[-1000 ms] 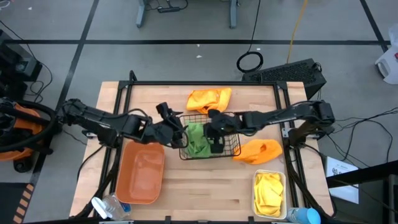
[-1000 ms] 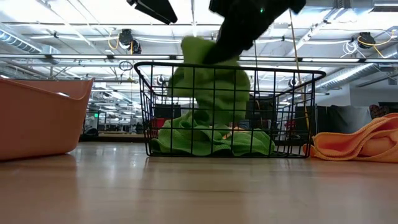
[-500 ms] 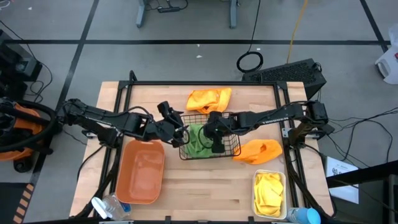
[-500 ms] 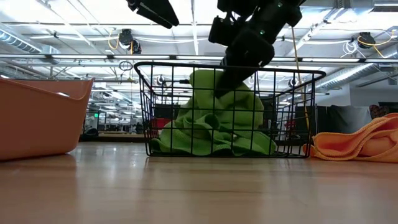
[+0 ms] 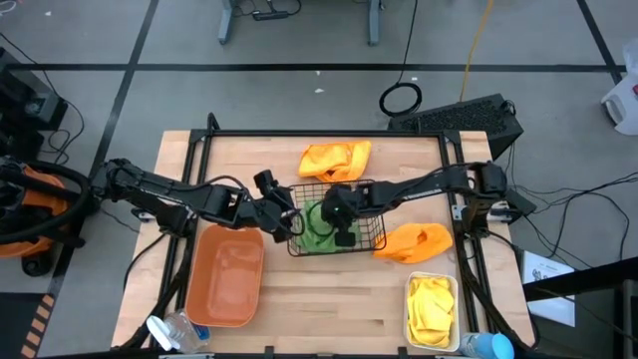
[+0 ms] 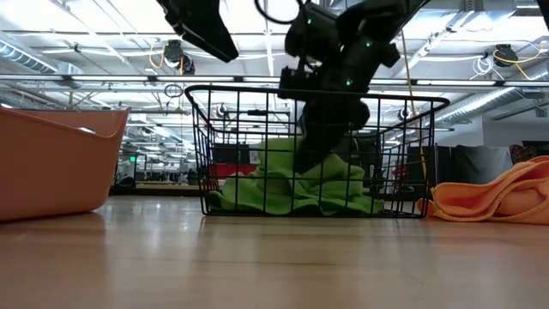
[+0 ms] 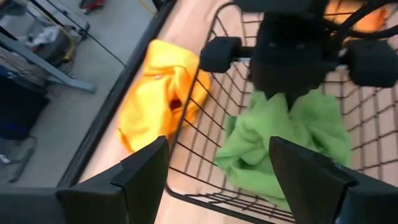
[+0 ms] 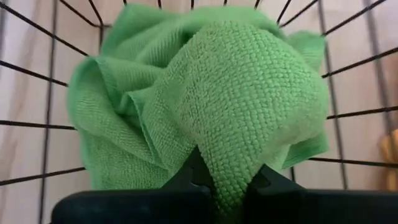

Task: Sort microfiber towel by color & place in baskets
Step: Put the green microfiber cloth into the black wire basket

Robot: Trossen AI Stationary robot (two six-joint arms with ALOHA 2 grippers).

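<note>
We see the bench (image 5: 319, 309) with the sort a little past halfway, as we judge it. The orange bin (image 5: 227, 276), at seven o'clock on the bench, holds nothing, while two orange towels lie loose: one (image 5: 335, 159) at twelve o'clock just outside the wire basket (image 5: 373, 237), the other (image 5: 415, 241) at four o'clock touching its right side. The white bin (image 5: 412, 321) at five o'clock holds yellow towels (image 5: 432, 309). Green cloth (image 5: 314, 231) fills the basket at the centre.

The right pincer (image 8: 219, 186) is down inside the basket, clamped shut on a green towel (image 8: 242, 93) that rests on the green pile; letting go would finish the greens. The left pincer (image 7: 217, 174) hangs wide and empty just outside the basket's nine o'clock rim.

Room is tight there: both arms meet at the wire walls. The bench front is open.
</note>
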